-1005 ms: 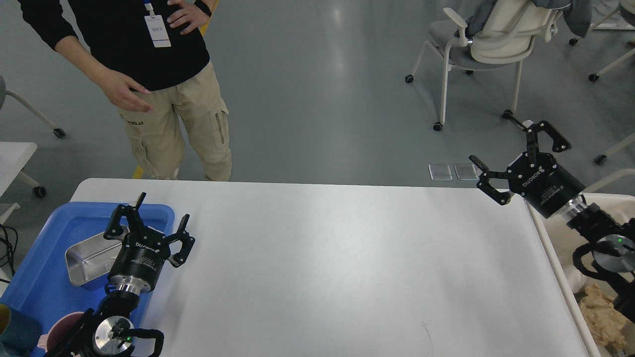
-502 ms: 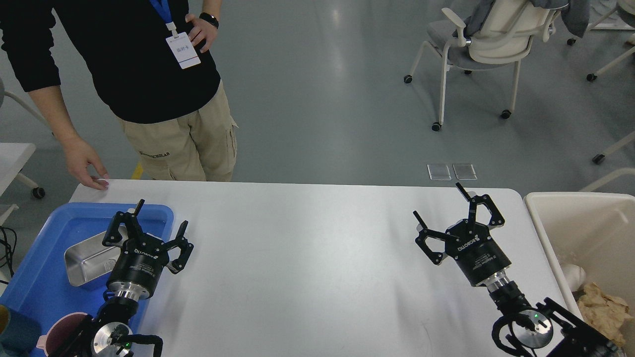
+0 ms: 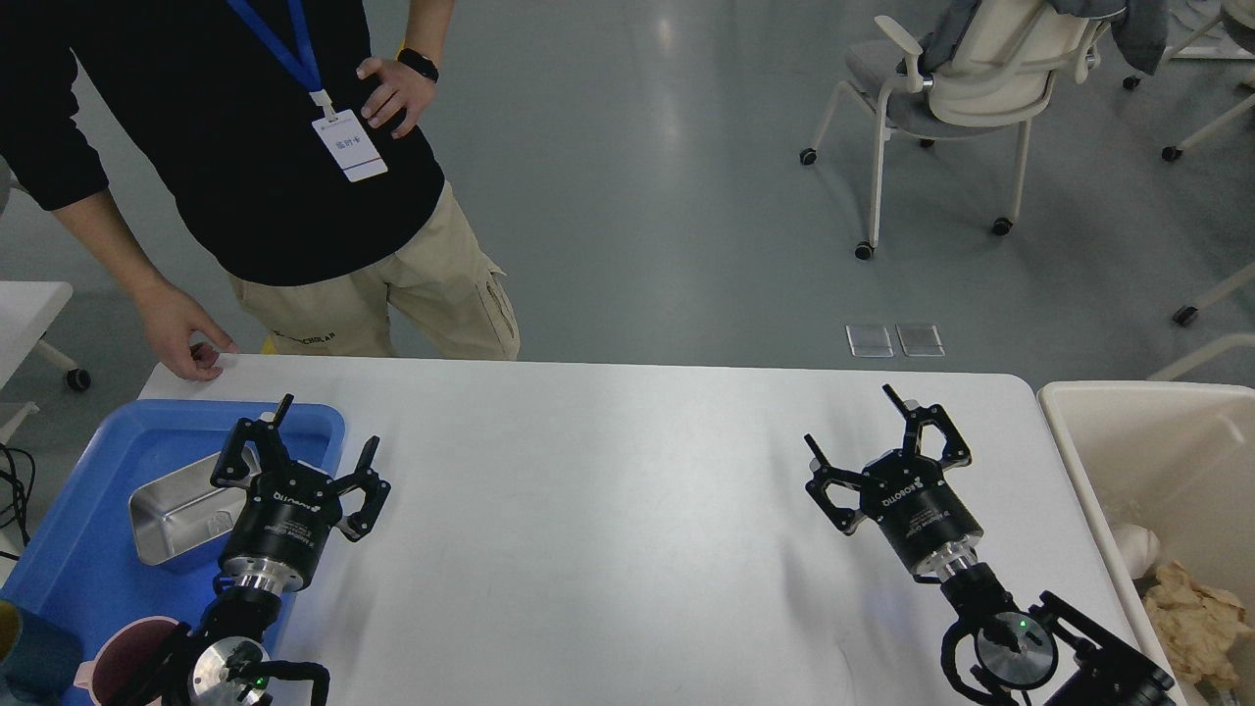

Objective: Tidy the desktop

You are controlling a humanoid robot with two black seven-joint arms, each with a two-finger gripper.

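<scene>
The person's (image 3: 245, 167) head is cut off by the top edge, and the left sleeve runs out of view. At the lower left corner the blue tray (image 3: 88, 579) is partly cropped; a pink cup (image 3: 127, 657) and a teal-and-yellow object (image 3: 25, 647) on it are half hidden by the left arm and the frame edge, so their shape is hard to read. The cream bin (image 3: 1157, 431) beyond the tabletop's right edge is also cut off, with crumpled brown paper (image 3: 1186, 613) and something white inside it.

The left tool (image 3: 322, 446) hangs over the right rim of the tray, its two fingers spread wide and holding nothing; behind it a steel pan (image 3: 176, 510) lies in the tray. The right tool (image 3: 853, 420) stands over the tabletop (image 3: 608, 510) near the right edge, fingers likewise wide apart and empty.

The white tabletop fills the lower middle of the view, bare between the two arms.

Against half a second ago, the right tool sits lower and nearer the middle of the table, the left barely differs, and the person's hand (image 3: 191, 338), at the far left corner, has curled its fingers.
</scene>
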